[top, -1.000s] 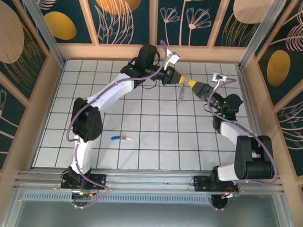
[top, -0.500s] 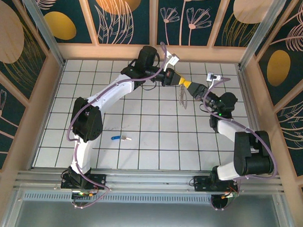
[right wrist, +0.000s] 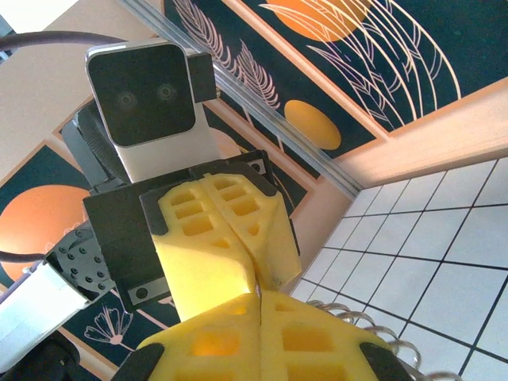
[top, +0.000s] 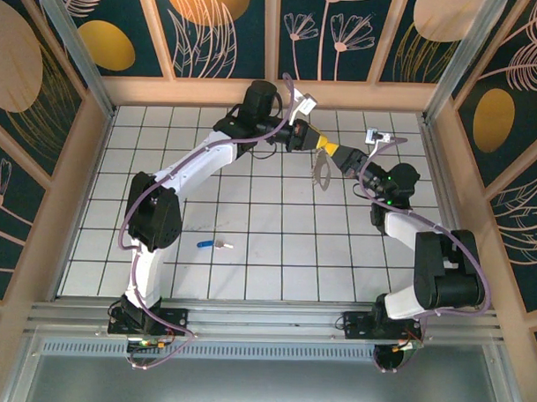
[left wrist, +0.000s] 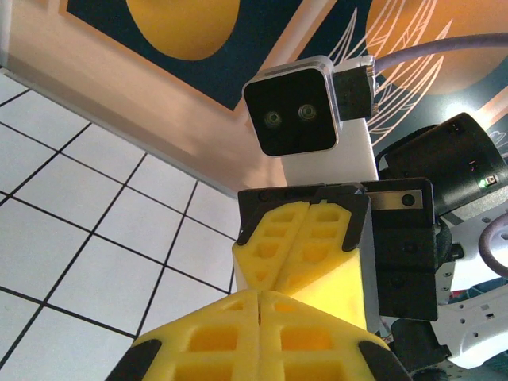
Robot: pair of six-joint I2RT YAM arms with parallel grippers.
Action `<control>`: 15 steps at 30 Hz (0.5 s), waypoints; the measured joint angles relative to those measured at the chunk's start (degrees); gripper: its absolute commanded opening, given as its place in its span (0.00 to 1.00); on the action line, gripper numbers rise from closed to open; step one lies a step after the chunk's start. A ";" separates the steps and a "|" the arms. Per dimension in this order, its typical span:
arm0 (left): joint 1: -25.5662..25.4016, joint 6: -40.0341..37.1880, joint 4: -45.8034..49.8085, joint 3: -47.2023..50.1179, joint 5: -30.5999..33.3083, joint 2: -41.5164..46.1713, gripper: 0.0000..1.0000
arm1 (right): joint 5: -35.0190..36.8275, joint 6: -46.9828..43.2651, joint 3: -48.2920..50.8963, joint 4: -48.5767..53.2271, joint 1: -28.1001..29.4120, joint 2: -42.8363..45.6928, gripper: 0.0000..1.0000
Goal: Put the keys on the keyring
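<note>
- The left gripper (top: 327,147) is shut. The keyring (top: 321,173) hangs from its tip above the far middle of the table (top: 275,272).
- The right gripper (top: 338,153) is also shut and meets the left one tip to tip. I cannot tell whether it pinches the keyring too.
- The key (top: 212,245) lies flat on the tiles, near left, well apart from both pairs of fingers.

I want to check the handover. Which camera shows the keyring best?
Top external: the keyring hangs in plain sight below where the left gripper and right gripper meet. The right wrist view catches just a metal coil by its shut fingers; the left wrist view faces the two grippers' yellow fingers.
</note>
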State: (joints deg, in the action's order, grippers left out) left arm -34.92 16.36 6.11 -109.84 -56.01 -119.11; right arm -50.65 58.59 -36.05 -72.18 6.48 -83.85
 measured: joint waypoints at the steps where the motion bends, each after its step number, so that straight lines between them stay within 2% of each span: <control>1: 0.00 0.70 -0.72 0.33 -0.07 0.00 0.12 | 0.04 0.00 0.00 0.00 0.00 0.00 0.00; 2: 0.02 1.51 -1.95 0.98 -0.15 0.04 0.17 | 0.17 0.02 0.00 0.00 -0.02 0.00 0.00; 8: 0.11 10.03 -13.55 9.51 2.89 2.75 0.29 | 1.16 0.35 0.00 0.07 0.02 -0.07 0.00; 12: 0.04 17.70 -24.06 19.45 10.03 7.74 0.36 | 3.80 1.64 0.00 -0.02 0.07 -0.07 0.00; 15: 0.04 23.21 -32.44 26.53 15.63 11.58 0.37 | 5.95 2.89 0.00 -0.13 0.07 -0.07 0.00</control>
State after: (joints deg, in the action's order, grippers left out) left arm -34.87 39.57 -26.33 -83.31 -40.38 -107.53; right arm -44.71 61.47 -36.05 -72.31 6.55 -83.92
